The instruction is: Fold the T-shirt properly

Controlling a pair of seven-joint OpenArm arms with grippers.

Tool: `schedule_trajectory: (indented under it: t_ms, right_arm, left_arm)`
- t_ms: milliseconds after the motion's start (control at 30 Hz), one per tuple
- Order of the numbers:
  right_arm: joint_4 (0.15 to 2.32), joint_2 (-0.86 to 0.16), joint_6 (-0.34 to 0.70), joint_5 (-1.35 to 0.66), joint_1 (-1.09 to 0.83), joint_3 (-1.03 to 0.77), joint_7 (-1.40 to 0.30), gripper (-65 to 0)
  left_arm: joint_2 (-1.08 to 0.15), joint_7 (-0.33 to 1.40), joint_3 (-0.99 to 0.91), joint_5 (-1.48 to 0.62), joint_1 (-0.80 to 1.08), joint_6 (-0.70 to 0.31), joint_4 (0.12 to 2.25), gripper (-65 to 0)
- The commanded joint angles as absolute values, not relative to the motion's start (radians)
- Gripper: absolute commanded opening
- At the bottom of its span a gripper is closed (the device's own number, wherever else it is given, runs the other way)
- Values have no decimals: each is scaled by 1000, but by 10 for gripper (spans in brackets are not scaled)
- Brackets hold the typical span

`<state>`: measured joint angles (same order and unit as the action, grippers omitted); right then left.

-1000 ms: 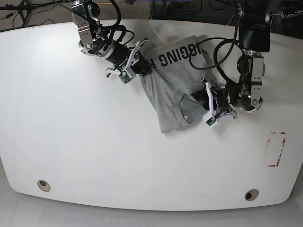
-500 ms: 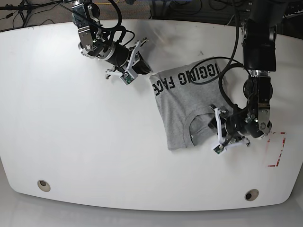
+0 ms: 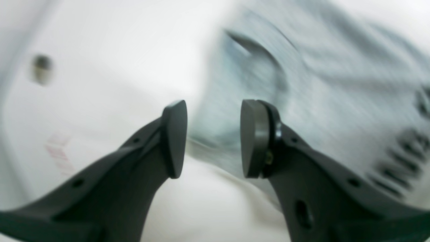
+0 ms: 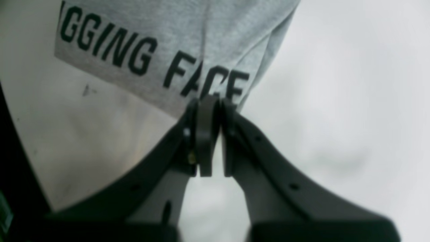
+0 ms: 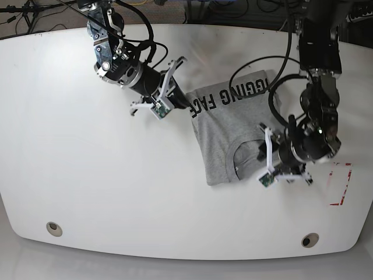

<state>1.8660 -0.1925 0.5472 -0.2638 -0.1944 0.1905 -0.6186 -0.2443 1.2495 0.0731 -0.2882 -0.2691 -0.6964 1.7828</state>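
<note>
While its 2 dark pads press together above the edge of the T-shirt (image 4: 188, 43), the right gripper (image 4: 208, 111) shows right under the black letters "FACE"; in the wrist view the pads meet in front of the grey fabric's border, but no cloth is pinched between them. From the base view that same gripper (image 5: 182, 100) hangs well above the table near the shirt's upper-left corner, its arm running up and left toward the table's (image 5: 87, 186) far edge.

The left gripper (image 3: 213, 137) stands with its jaws apart and nothing between them. Its fingertips (image 3: 174, 134) hang high above the shirt, with the ribbed crew neck (image 3: 262, 57) blurred beyond them. In the base view this gripper (image 5: 260, 155) sits at the shirt's right side, beside the neck opening (image 5: 245, 150).

The T-shirt (image 5: 233, 134) lies folded into a compact shape near the middle-right of the white table, lettering along its top edge, collar toward the lower right. A red marked outline (image 5: 341, 184) sits on the tabletop to the right of the left arm, and 2 round holes (image 5: 53, 228) show near the table's front edge.
</note>
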Motion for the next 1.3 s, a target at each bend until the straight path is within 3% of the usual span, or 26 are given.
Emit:
schedule_trajectory:
  t_ms: [0,267,600,833,1267]
  right_arm:
    - [1844,-156,545,-280,-130,188,-585,-610]
    - [1675,-94,545,-280,-1,188,-585,-610]
    - [1478,-58,545,-243,73,188,-549,-610]
    - [1429,-22,547,-102,10,188,-453,-610]
    - [1612,-15,550,-58,-150,186,-455,-610]
  left_arm:
    - [-245,1248,70,-289,-189,-698,1842,-406]
    - [-147,1162,25,-211,53,-698,1865,-406]
    - [-116,1073,-7,-108,163,-698,1857,-406]
    - [-176,1072,-8,-111,171,-698,1857,-406]
    - [-312,1072,-8,-114,122,-698,1860,-406]
